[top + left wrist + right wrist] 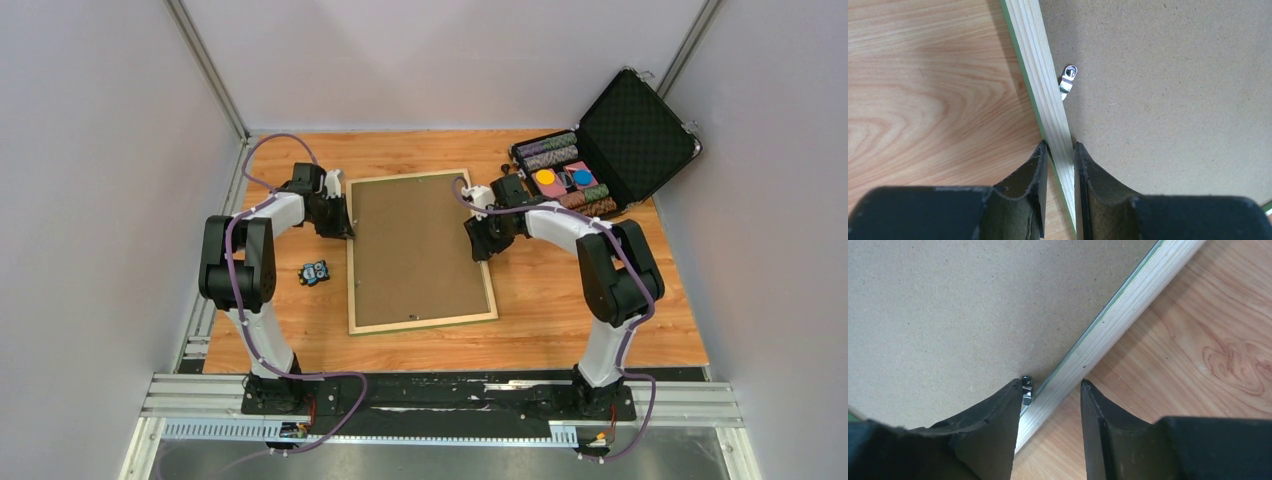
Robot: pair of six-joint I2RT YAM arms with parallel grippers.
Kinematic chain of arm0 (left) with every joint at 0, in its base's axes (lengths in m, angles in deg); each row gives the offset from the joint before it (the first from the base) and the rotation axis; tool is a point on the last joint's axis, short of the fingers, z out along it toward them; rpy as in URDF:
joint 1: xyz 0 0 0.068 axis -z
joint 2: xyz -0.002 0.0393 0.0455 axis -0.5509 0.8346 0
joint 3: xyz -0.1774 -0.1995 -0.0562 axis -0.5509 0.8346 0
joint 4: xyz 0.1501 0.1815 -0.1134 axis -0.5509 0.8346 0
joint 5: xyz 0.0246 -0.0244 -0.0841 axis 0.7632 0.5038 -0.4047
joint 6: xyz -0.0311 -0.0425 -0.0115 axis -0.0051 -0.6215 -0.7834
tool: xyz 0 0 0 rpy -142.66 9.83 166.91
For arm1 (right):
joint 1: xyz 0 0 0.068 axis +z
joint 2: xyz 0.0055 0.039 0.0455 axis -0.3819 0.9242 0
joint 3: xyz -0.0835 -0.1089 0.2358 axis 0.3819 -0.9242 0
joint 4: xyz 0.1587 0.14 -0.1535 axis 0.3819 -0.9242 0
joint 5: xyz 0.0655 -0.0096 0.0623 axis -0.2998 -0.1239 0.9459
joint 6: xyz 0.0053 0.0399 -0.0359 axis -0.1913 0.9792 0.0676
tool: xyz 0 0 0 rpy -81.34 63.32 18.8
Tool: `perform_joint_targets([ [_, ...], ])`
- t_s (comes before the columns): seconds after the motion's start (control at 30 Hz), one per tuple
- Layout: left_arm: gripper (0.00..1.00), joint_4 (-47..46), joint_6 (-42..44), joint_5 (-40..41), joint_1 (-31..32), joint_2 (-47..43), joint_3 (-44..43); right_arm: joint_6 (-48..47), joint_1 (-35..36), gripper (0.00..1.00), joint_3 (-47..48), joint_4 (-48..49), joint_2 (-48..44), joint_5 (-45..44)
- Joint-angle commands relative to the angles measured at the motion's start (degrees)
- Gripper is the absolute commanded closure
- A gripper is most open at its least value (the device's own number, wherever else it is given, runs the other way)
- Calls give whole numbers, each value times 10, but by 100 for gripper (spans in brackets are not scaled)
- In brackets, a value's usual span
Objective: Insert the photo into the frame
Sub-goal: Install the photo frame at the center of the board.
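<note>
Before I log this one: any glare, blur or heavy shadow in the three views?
Top view: evenly lit and sharp, only soft shadows on the table. Left wrist: frame and board crisp, the clip glints, the fingers are near black. Right wrist: crisp too, a soft shadow on the wood beside the rail, no glare.

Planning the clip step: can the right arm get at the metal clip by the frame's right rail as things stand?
Likely yes. The right tool straddles the frame rail, open, one finger beside the clip on the backing board; nothing covers it.
</note>
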Motion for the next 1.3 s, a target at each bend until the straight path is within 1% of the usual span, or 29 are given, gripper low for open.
perform_joint_targets([
  [0.0,100,13,29,3,-5,-12,-14,-1,-15,56,17,-10,17,-29],
  [0.23,100,13,28,3,-5,-12,-15,-36,-25,56,25,-29,16,-10],
  [0.53,100,13,29,3,-5,-10,-15,-55,-49,55,41,-55,16,30],
  [0.8,100,15,29,2,-5,-10,-16,-42,-50,55,45,-53,24,30],
  [0.97,100,16,30,2,-5,-11,-16,-20,-50,59,47,-39,27,5],
  [1.27,100,14,30,-1,-5,-8,-16,-29,-46,69,30,-12,22,-52],
])
